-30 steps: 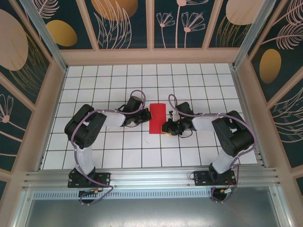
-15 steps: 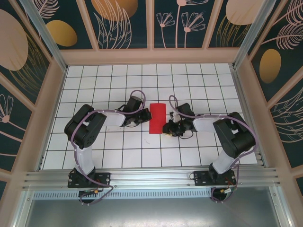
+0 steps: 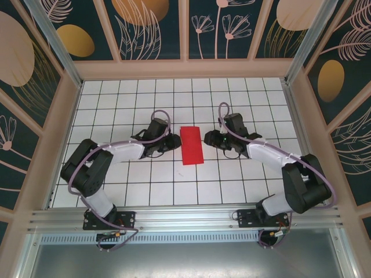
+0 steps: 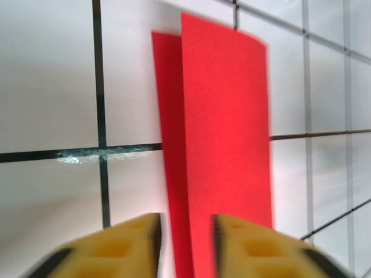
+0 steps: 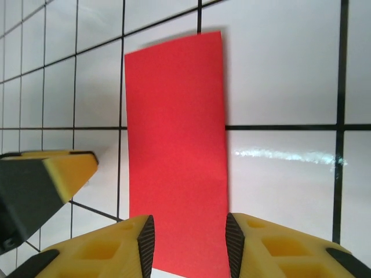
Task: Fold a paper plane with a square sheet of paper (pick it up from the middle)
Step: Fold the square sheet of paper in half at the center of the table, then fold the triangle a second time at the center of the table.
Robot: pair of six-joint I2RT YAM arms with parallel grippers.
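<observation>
A thin, bright red sheet of paper [image 3: 192, 145], folded to a narrow rectangle, lies flat near the middle of the white surface [image 3: 116, 98] ruled with black grid lines. Its long sides run away from the arm bases, a little tilted. The left tool [image 3: 173, 143] sits just beside the paper's left long edge and the right tool [image 3: 207, 139] just beside its right long edge, so the sheet lies between them.

In the left wrist view the left tool's yellow fingers [image 4: 110, 252] stand apart with a clear gap, and the red paper runs down into that gap. The upper layer sits slightly off the lower one, leaving a thin red strip along one side. That picture is blurred low down, so I cannot tell whether a fingertip touches the paper.

In the right wrist view the right tool's yellow fingers [image 5: 278, 249] are likewise spread, with the sheet's near short edge lying in the gap between them. At the left of that view, beside the paper's other long edge, is a yellow-and-black fingertip [image 5: 64, 171] of the left tool.
</observation>
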